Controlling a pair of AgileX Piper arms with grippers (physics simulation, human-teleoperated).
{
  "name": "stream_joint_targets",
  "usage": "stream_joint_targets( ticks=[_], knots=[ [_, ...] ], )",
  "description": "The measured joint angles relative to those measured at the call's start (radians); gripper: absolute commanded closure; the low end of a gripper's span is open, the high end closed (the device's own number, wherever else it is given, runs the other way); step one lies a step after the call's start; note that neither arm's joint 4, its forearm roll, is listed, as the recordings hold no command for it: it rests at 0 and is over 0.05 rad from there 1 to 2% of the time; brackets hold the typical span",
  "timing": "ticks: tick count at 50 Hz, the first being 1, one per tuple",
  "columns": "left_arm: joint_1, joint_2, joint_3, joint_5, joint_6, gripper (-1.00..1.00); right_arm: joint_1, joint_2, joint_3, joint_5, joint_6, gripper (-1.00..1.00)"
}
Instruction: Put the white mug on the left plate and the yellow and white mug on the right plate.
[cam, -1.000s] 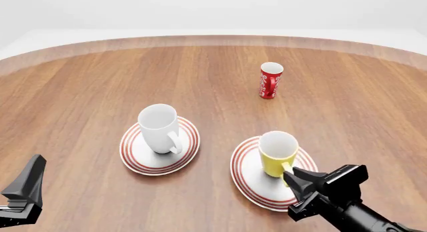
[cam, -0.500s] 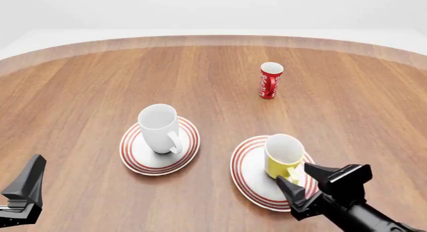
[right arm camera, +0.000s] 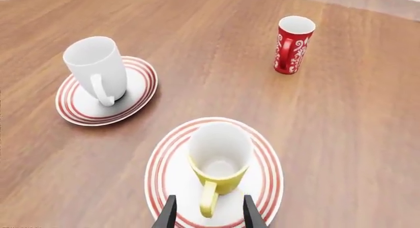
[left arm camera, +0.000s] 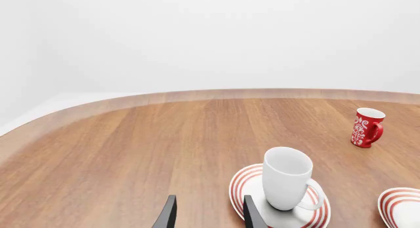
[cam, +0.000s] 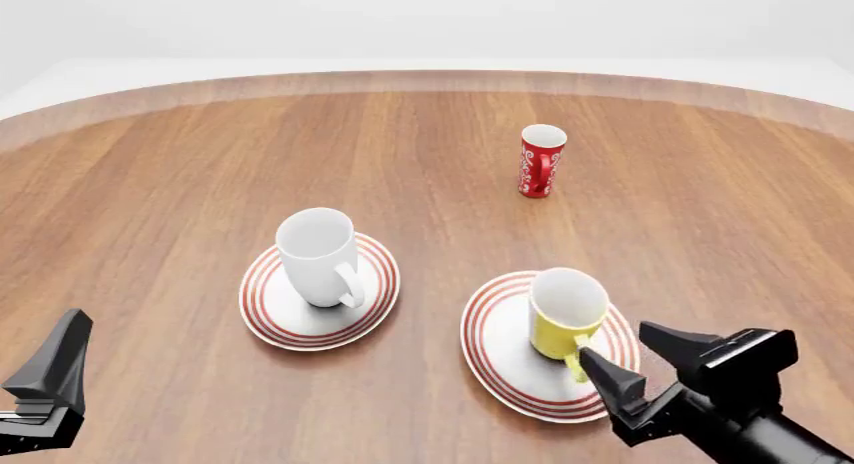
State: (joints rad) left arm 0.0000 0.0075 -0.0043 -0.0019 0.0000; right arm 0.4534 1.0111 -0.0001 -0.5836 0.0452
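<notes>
The left hand [cam: 47, 384] sits where it was at the near left corner, well apart from everything, its fingers [left arm camera: 168, 214] parted with nothing between them. The white mug [cam: 319, 256] stands upright on the left plate [cam: 267, 309] as before, handle turned toward the arms. The yellow mug [cam: 566, 312] stands upright on the right plate [cam: 494, 349], unmoved over the last half second, though a second ago it stood a little further left on that plate. The right hand [cam: 657, 369] has pulled back toward the near right corner since half a second ago; its fingers [cam: 611, 372] are spread wide and empty, with the mug's handle just ahead of them and no longer between them. A red cup [cam: 541, 161] stands alone further back, right of centre. The desk [cam: 174, 174] is brown wood grain with a curved far edge; behind it the room is plain pale white
</notes>
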Motion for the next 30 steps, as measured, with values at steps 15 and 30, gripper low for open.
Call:
stream_joint_targets(
  ticks=[15,30],
  knots=[
    [0.000,0.000,0.000,0.000,0.000,-1.00,-0.038,-0.327,0.000,0.290,-0.008,-1.00],
    [0.000,0.000,0.000,0.000,0.000,-1.00,-0.091,-0.589,0.000,0.512,-0.018,-1.00]
  ],
)
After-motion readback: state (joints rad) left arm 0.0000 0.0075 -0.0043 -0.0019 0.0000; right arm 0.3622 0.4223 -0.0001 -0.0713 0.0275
